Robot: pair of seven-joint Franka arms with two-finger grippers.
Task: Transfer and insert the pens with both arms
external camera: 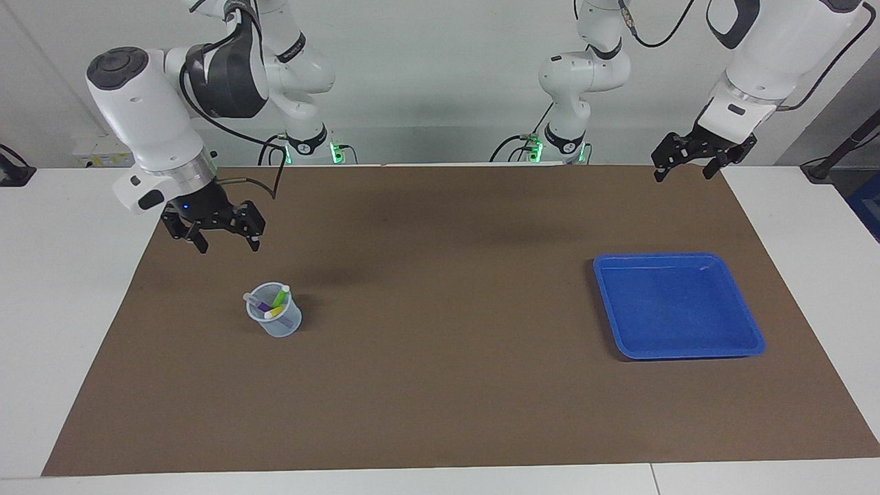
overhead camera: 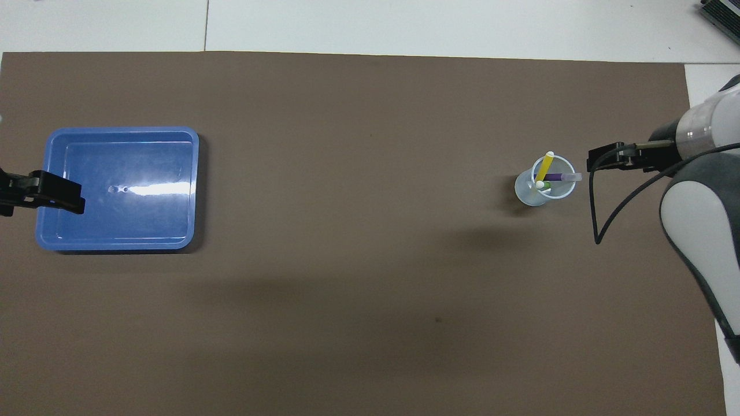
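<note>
Three pens [external camera: 272,302] in one cup [external camera: 275,320]

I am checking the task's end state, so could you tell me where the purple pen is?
The purple pen leans in the clear cup with the yellow and green pens, on the brown mat toward the right arm's end.

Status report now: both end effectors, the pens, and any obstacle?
Right end effector open, empty, raised over the mat. Left end effector open, empty, waiting. Three pens in the cup; tray empty. Nothing in the way.
</note>
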